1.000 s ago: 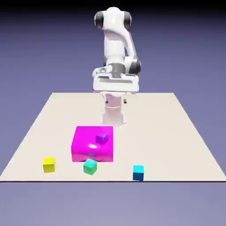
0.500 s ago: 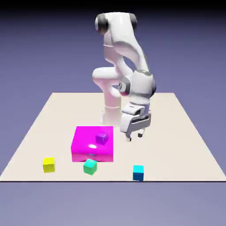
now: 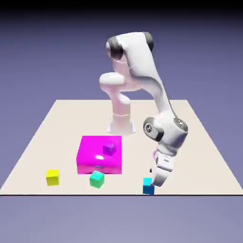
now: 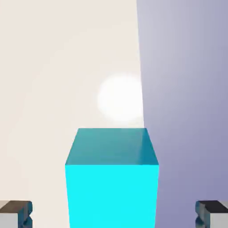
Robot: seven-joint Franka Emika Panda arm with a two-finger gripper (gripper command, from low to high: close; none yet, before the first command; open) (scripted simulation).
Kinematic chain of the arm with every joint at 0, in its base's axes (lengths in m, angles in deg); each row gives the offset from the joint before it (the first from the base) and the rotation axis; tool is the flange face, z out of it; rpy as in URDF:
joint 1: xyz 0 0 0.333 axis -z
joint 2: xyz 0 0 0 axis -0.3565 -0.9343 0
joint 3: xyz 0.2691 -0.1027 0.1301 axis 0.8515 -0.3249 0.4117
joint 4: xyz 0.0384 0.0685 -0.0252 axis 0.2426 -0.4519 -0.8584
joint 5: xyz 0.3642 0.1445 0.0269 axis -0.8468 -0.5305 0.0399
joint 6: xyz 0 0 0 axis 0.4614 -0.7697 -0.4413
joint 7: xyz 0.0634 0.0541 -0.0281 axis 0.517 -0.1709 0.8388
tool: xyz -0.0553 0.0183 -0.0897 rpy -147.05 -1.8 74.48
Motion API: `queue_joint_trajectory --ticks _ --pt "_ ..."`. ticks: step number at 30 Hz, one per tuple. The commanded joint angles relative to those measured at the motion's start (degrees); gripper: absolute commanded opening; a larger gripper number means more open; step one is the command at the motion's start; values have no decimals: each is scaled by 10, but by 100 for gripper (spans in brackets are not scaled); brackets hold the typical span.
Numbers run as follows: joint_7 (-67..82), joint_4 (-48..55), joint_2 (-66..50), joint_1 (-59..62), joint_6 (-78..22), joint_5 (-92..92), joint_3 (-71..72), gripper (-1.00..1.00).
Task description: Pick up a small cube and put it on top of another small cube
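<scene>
End effector [image 3: 153,182] is seen low over the cyan-blue cube [image 3: 148,187] w/ jaws spread wide, nothing gripped. In the hand view the cube [image 4: 112,178] sits btwn the fingertips [image 4: 16,213], gaps left on both sides. Cube is parked near the worktop [image 3: 199,142] front edge; teal-green cube [image 3: 97,179] is found off to the exterior view's left, by the magenta block [image 3: 99,154].

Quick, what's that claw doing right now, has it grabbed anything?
Gripper: open, holding nothing; its fingertips stand clear on either side of the cyan-blue cube.
</scene>
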Motion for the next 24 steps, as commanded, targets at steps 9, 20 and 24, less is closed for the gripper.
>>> queue_joint_trajectory --ticks 9,20,24 --pt "116 -23 86 3 -39 -77 -22 -100" --pt "390 -72 110 -19 60 -166 -227 -100" --pt "490 -89 118 -27 96 -198 -301 -100"
